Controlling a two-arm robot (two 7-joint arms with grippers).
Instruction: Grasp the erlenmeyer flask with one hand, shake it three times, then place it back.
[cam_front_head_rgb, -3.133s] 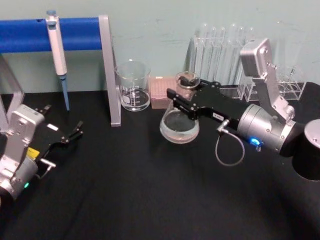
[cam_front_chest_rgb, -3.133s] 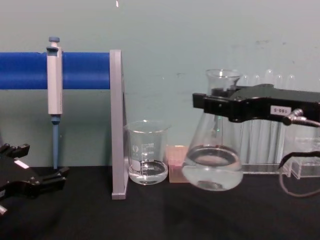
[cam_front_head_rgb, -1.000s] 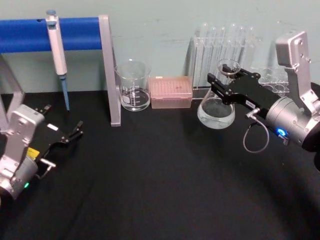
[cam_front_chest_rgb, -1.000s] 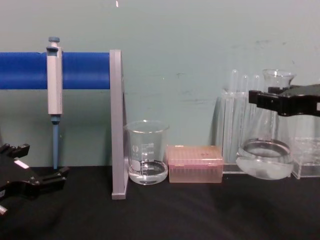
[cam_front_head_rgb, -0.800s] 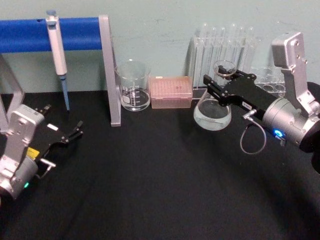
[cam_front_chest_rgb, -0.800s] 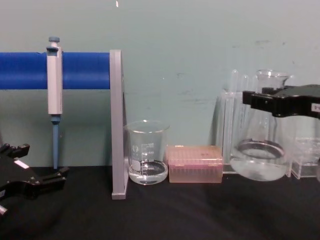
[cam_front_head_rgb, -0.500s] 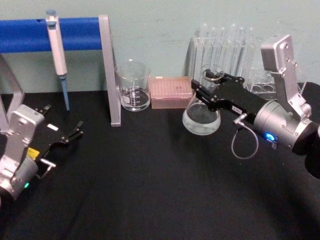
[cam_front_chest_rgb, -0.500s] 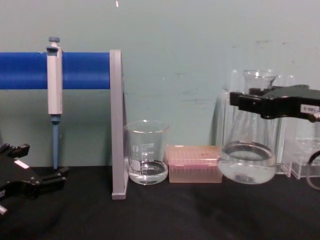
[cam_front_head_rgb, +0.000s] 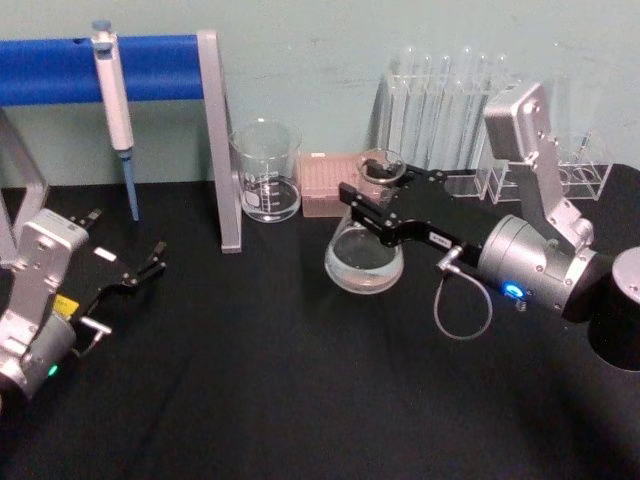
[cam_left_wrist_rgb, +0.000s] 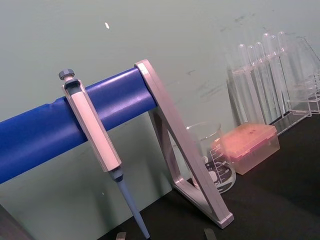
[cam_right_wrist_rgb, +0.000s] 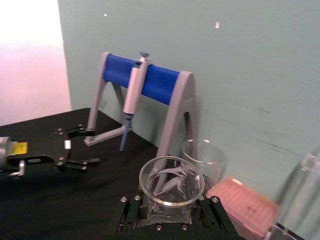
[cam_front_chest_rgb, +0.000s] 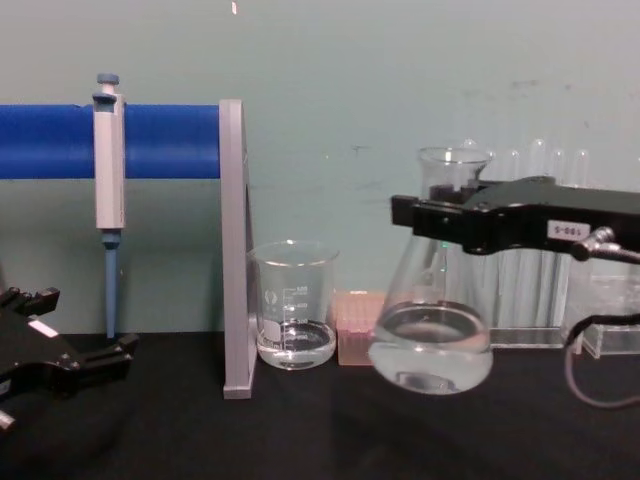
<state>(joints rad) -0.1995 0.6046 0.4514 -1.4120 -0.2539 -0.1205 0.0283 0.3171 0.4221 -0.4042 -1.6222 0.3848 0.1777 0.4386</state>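
Clamping the neck of the flask (cam_front_head_rgb: 365, 262) just under its flared rim, the jaws of the right gripper (cam_front_head_rgb: 360, 207) are seen pressed against the glass from both sides. The flask is held a little tilted and looks raised just off the black tabletop (cam_front_head_rgb: 300, 400), with a shallow pool of clear liquid gathered in its wide base. It is placed in front of the pink box (cam_front_head_rgb: 318, 188) and near the beaker (cam_front_head_rgb: 266, 170), which stands to its left against the wall. A rack of test tubes (cam_front_head_rgb: 440, 95) is seen behind the right arm. The left gripper (cam_right_wrist_rgb: 92, 145) is parked low at the tabletop's left side, with its jaws apart. A pipette (cam_front_head_rgb: 113, 90) is hung on the blue stand (cam_front_head_rgb: 50, 70) at the rear left.
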